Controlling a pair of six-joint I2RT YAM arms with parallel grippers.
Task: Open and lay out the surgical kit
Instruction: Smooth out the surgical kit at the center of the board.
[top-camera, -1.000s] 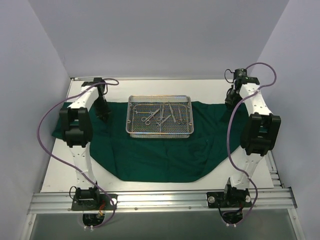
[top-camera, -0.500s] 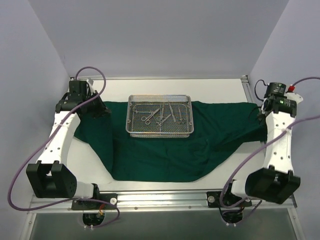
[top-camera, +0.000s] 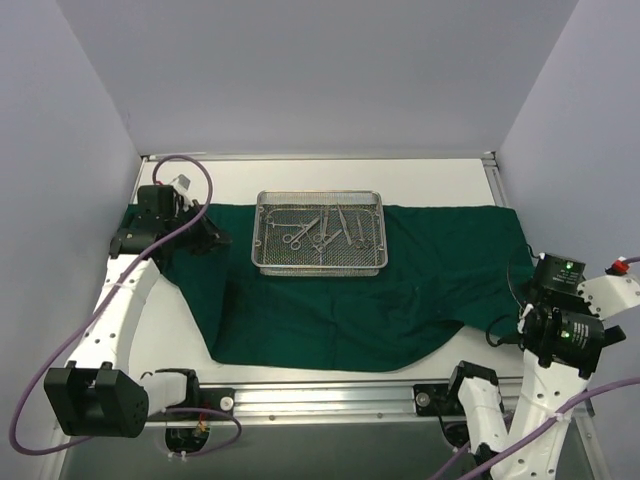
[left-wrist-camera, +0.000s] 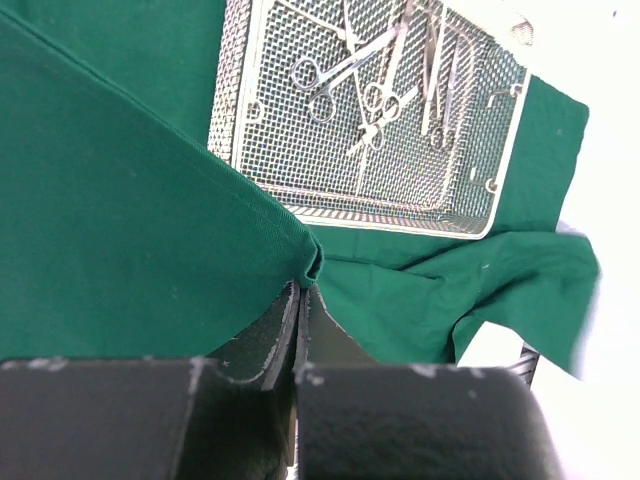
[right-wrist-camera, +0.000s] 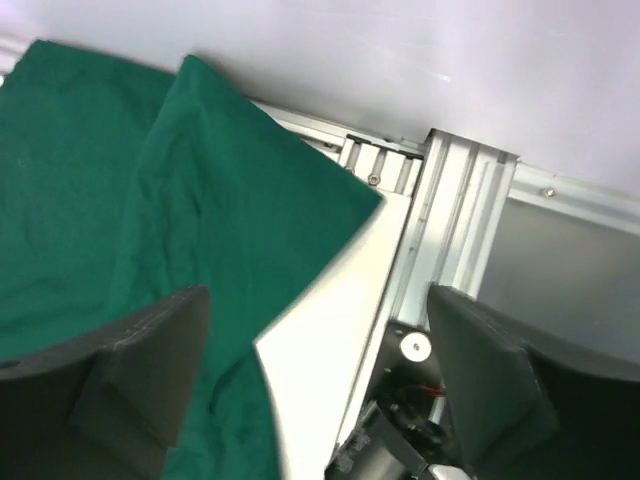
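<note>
Since the earlier frame the right gripper (right-wrist-camera: 315, 300) has withdrawn to 4 o'clock, fingers wide apart and empty, leaving the green cloth wrap (top-camera: 400, 290) spread at 3 o'clock, while the left gripper (left-wrist-camera: 302, 290) stays pinched on its 9 o'clock flap and the tray (top-camera: 318, 270) sits toward 12 o'clock, so you should next draw that flap outward, lower it and release.

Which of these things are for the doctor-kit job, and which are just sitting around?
For the job: green cloth, mesh tray, steel tools in it, left pincer pinching the cloth, right pincer open.
Just there: purple cables, metal rail.
</note>
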